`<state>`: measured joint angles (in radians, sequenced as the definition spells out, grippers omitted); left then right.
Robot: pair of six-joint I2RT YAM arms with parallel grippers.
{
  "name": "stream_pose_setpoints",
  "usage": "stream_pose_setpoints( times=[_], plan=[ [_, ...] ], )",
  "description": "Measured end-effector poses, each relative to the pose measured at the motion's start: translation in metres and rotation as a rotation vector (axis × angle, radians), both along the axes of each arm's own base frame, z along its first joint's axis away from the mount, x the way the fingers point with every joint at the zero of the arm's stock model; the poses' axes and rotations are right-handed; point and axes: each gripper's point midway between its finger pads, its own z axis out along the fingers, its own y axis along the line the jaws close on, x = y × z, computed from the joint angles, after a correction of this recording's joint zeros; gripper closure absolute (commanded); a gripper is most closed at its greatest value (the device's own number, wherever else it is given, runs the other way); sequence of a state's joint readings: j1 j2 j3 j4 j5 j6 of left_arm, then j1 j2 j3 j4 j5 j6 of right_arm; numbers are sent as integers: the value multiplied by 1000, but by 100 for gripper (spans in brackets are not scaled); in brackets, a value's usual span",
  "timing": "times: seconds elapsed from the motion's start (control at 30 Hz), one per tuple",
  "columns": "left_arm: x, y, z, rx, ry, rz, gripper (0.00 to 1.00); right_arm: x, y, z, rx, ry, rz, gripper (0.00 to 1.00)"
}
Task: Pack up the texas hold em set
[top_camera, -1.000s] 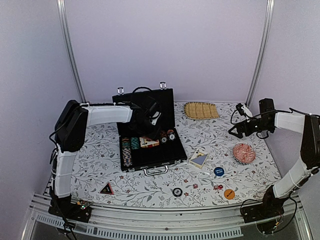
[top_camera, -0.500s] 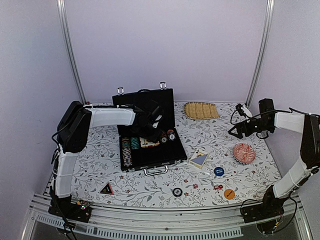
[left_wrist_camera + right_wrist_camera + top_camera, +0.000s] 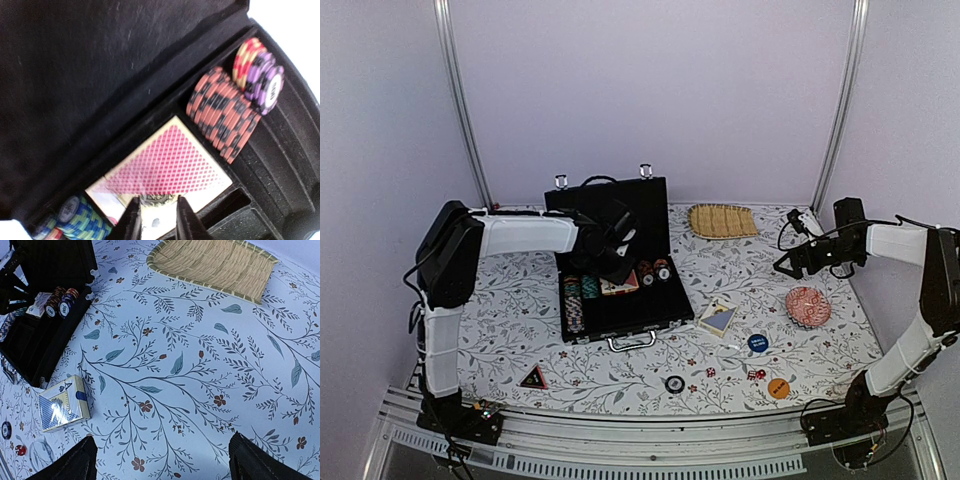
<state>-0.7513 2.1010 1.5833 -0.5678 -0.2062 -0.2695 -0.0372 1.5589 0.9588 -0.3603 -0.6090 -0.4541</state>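
The black briefcase (image 3: 638,310) lies open mid-table, lid upright. Chip rows (image 3: 574,299) and a red-backed card deck (image 3: 618,285) sit in its tray. My left gripper (image 3: 612,262) is inside the case. In the left wrist view its jaws (image 3: 156,222) stand a narrow gap apart over the near edge of the red-backed deck (image 3: 170,160), beside orange chips (image 3: 222,122); nothing is held between them. My right gripper (image 3: 787,264) hangs wide open (image 3: 160,465) over bare cloth. Loose on the table: a blue deck (image 3: 718,319), blue disc (image 3: 757,343), orange disc (image 3: 778,388), black disc (image 3: 674,383), red dice (image 3: 756,375).
A woven straw mat (image 3: 721,220) lies at the back right and a red patterned dish (image 3: 808,306) at the right. A small triangular sign (image 3: 532,378) lies at the front left. The right wrist view shows the blue deck (image 3: 64,410) and the mat (image 3: 215,262).
The left arm has shifted a little to the left while its gripper stays in the case at the red deck. The right gripper has edged slightly left. The deck has not moved.
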Motion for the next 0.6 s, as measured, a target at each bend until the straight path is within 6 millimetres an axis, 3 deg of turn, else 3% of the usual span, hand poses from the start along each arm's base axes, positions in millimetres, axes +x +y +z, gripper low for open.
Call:
stream_pose_setpoints(
  times=[0.23, 0.43, 0.5, 0.53, 0.57, 0.6],
  plan=[
    [-7, 4, -22, 9, 54, 0, 81, 0, 2, 1, -2, -1, 9, 8],
    [-6, 3, -22, 4, 55, 0, 78, -2, 2, 0, 1, 6, 12, 8],
    [-6, 4, -20, 4, 51, -2, 60, -2, 3, 1, 3, 6, 14, 3],
    [-6, 4, -19, 4, 50, -2, 42, -2, 3, 1, 4, 7, 15, 1],
    [-7, 4, -16, 5, 45, -9, 9, -3, 4, 1, 5, 8, 18, 1],
    [-7, 5, -11, 0, 41, -10, 4, -4, 5, 1, 7, 10, 21, 1]
  ],
)
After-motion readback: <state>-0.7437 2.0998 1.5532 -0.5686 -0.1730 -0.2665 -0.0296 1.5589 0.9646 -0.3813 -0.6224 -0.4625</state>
